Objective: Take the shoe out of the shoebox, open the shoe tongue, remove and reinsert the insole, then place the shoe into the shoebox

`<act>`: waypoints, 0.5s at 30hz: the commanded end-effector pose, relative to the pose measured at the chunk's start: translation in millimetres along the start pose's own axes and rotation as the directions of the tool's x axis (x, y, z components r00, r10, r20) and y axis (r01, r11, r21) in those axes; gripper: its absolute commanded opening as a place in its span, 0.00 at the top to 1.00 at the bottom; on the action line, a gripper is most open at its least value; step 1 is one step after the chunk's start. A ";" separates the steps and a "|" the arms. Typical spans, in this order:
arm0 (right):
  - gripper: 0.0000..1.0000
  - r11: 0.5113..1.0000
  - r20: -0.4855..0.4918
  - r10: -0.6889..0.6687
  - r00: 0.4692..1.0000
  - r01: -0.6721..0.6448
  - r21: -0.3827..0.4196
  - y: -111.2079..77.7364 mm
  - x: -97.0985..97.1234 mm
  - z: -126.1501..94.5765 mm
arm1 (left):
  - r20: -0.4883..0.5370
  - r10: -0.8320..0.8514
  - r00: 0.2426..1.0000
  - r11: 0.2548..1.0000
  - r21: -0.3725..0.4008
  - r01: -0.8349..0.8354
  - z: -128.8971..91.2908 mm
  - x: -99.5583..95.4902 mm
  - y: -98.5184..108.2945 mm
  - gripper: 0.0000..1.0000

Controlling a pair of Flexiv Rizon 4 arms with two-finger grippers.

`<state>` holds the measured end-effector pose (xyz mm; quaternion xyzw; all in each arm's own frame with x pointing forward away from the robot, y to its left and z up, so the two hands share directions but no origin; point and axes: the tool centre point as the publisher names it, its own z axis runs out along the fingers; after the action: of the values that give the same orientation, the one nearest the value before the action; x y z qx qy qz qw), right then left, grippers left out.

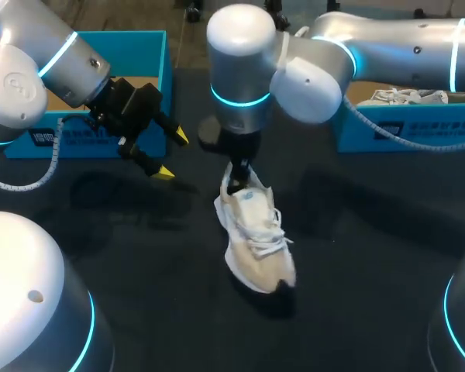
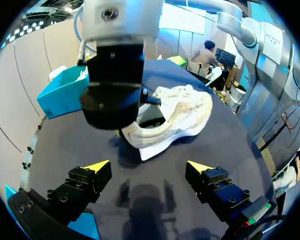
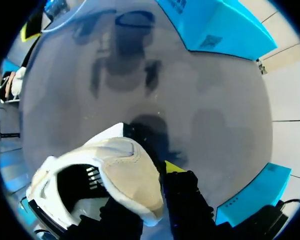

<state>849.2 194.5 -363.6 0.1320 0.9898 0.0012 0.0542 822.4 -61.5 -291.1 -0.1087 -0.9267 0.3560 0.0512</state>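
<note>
A white and beige shoe point(image 1: 256, 240) lies on the dark table near the middle, toe toward the front. My right gripper point(image 1: 236, 180) comes down on its heel from above. In the right wrist view the heel collar point(image 3: 132, 177) sits between the fingers of my right gripper point(image 3: 147, 172): one yellow tip is outside it, and the other finger is inside the shoe's opening. My left gripper point(image 1: 170, 155) hangs open to the left of the shoe, holding nothing. In the left wrist view the shoe point(image 2: 185, 107) lies ahead of my open left gripper point(image 2: 149, 167), partly behind my right arm's wrist point(image 2: 112, 85).
An open blue shoebox point(image 1: 151, 46) stands at the back left behind my left arm. A second blue box point(image 1: 387, 128) at the back right holds another white shoe point(image 1: 403, 97). Bare dark table lies in front of the shoe and to either side.
</note>
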 end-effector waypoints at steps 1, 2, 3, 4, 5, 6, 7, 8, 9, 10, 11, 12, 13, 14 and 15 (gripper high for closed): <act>1.00 1.000 0.003 0.017 1.000 -0.017 -0.005 -10.3 4.2 -39.4 | 0.000 0.000 1.000 1.000 -0.002 0.000 -0.3 0.8 0.0 0.00; 1.00 1.000 0.001 0.026 1.000 -0.026 -0.010 -11.2 4.3 -44.2 | 0.000 0.000 1.000 1.000 -0.002 0.000 -0.3 0.8 0.0 0.00; 1.00 0.999 0.002 0.033 0.999 -0.033 -0.008 -12.9 4.4 -51.2 | 0.000 0.000 1.000 1.000 -0.002 0.000 -0.3 0.8 0.0 0.00; 1.00 0.999 0.007 0.044 0.999 -0.044 -0.003 -15.1 4.3 -58.8 | 0.000 0.000 1.000 1.000 -0.002 0.000 -0.3 0.8 0.0 0.00; 1.00 0.999 0.017 0.051 0.999 -0.051 0.005 -17.5 4.2 -65.7 | 0.000 0.000 1.000 1.000 -0.002 0.000 -0.3 0.8 0.0 0.00; 1.00 0.998 0.021 0.057 0.998 -0.057 0.009 -19.4 3.9 -70.1 | 0.000 0.000 1.000 1.000 -0.002 0.000 -0.3 0.8 0.0 0.00; 1.00 0.997 0.026 0.073 0.997 -0.073 0.017 -23.8 3.1 -78.5 | 0.000 0.000 1.000 1.000 -0.002 0.000 -0.3 0.8 0.0 0.00; 1.00 0.996 0.037 0.081 0.996 -0.082 0.024 -27.1 2.4 -84.9 | 0.000 0.000 1.000 1.000 -0.002 0.000 -0.3 0.8 0.0 0.00; 1.00 0.995 0.042 0.092 0.995 -0.094 0.030 -30.2 2.0 -90.7 | 0.000 0.000 1.000 1.000 -0.002 0.000 -0.3 0.8 0.0 0.00; 1.00 0.994 0.044 0.102 0.994 -0.103 0.033 -32.5 1.9 -95.0 | 0.000 0.000 1.000 1.000 -0.002 0.000 -0.3 0.8 0.0 0.00; 1.00 0.993 0.053 0.114 0.992 -0.116 0.037 -35.9 1.8 -102.8 | 0.000 0.000 1.000 1.000 -0.002 0.000 -0.3 0.8 0.0 0.00; 1.00 0.992 0.051 0.120 0.991 -0.123 0.039 -37.5 2.0 -106.4 | 0.000 0.000 1.000 1.000 -0.002 0.000 -0.3 0.8 0.0 0.00; 1.00 0.990 0.056 0.127 0.990 -0.130 0.058 -40.5 2.5 -114.0 | 0.000 0.000 1.000 1.000 -0.002 0.000 -0.3 0.8 0.0 0.00; 1.00 0.989 0.057 0.132 0.990 -0.136 0.060 -43.3 2.3 -118.3 | 0.000 0.000 1.000 1.000 -0.002 0.000 -0.3 0.8 0.0 0.00; 1.00 0.987 0.051 0.147 0.988 -0.149 0.052 -45.6 2.6 -123.7 | 0.000 0.000 1.000 1.000 -0.002 0.000 -0.3 0.8 0.0 0.00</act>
<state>830.4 159.5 -277.0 0.2019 0.9762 -0.0337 0.0718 822.4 -61.5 -291.1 -0.1088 -0.9267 0.3560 0.0513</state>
